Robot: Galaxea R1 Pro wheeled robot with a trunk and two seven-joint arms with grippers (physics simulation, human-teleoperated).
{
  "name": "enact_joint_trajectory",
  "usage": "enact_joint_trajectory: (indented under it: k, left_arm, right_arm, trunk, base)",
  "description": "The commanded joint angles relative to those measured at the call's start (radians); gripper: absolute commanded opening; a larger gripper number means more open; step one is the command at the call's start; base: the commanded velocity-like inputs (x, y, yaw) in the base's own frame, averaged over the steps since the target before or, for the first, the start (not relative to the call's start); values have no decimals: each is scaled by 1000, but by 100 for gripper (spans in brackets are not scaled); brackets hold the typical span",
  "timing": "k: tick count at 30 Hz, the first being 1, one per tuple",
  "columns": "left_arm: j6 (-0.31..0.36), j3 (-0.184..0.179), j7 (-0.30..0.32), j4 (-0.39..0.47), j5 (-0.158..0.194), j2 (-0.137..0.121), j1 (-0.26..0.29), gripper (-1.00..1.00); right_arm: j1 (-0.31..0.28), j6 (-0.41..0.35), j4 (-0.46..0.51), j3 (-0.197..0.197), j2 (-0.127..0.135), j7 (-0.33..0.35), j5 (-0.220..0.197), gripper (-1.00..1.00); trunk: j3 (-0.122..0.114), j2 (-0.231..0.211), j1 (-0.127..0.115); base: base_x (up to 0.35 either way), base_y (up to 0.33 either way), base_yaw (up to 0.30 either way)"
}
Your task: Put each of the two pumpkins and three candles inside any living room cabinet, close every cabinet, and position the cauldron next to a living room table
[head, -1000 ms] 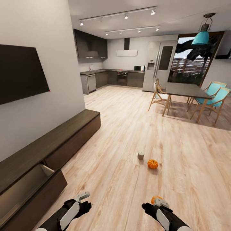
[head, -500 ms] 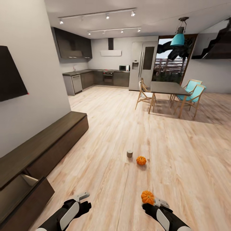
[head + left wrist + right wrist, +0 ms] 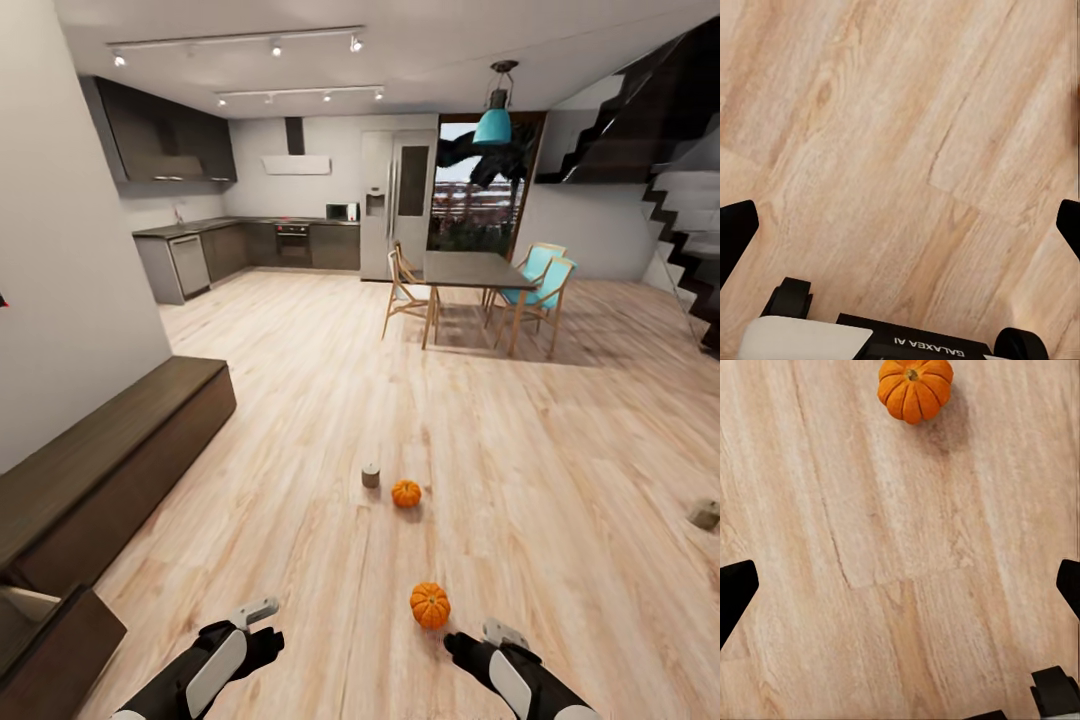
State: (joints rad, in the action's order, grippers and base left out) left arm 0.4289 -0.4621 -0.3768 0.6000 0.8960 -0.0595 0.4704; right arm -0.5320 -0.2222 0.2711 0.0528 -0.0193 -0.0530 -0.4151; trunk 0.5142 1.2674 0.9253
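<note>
Two pumpkins sit on the wooden floor (image 3: 560,470) in the head view: the near pumpkin (image 3: 430,605) lies just ahead of the right gripper (image 3: 497,634), and the far pumpkin (image 3: 406,493) rests just beside a stubby candle (image 3: 371,475). A second small pale object, perhaps another candle (image 3: 705,515), shows at the right edge, though it is too small to be sure. The long dark cabinet (image 3: 110,470) runs along the left wall, one drawer (image 3: 45,640) near the robot standing pulled out. The left gripper (image 3: 255,612) hovers low over bare boards. From the left wrist view, the left fingers (image 3: 736,234) are spread wide over empty planks, holding nothing. From the right wrist view, the right fingers (image 3: 736,594) are likewise spread wide and empty, with the pumpkin (image 3: 915,388) ahead of them and well clear of the tips. To pick it up well, I judge the right arm should advance until the ribbed body sits centred between the fingers, then descend low enough to close around its widest part instead of pinching the stem, since a round body could roll away if nudged on one side.
</note>
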Motion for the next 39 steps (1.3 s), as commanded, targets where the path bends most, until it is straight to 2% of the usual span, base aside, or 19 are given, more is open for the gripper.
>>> enact_joint_trajectory:
  k: [1,6,12,15,24,39]
  left_arm:
    - [1,-7,-10,3,11,-2,1,100]
    - [1,-7,-10,3,11,-2,1,100]
    - [1,-7,-10,3,11,-2,1,100]
    - [1,-7,-10,3,11,-3,1,100]
    - [1,-7,-10,3,11,-3,1,100]
    - [1,-7,-10,3,10,-5,1,100]
  right_arm:
    - [0,-7,1,6,-1,-5,-4,100]
    - [0,-12,-2,8,-2,-7,-10,100]
    - [0,-13,-3,7,0,-7,-48,100]
    - [0,-12,3,6,0,-5,-53,100]
    - [-1,-11,9,6,-2,-4,-54,100]
    - [0,-11,8,7,-1,-5,-56,100]
  trunk:
    - [1,1,0]
    - [4,1,0]
    - [9,1,0]
    - [13,1,0]
    - [25,1,0]
    - [49,1,0]
  base:
    - [0,0,-280]
    - [4,0,-273]
    - [86,0,-199]
    - [187,0,-153]
    - [291,0,-137]
    - [321,-5,-10]
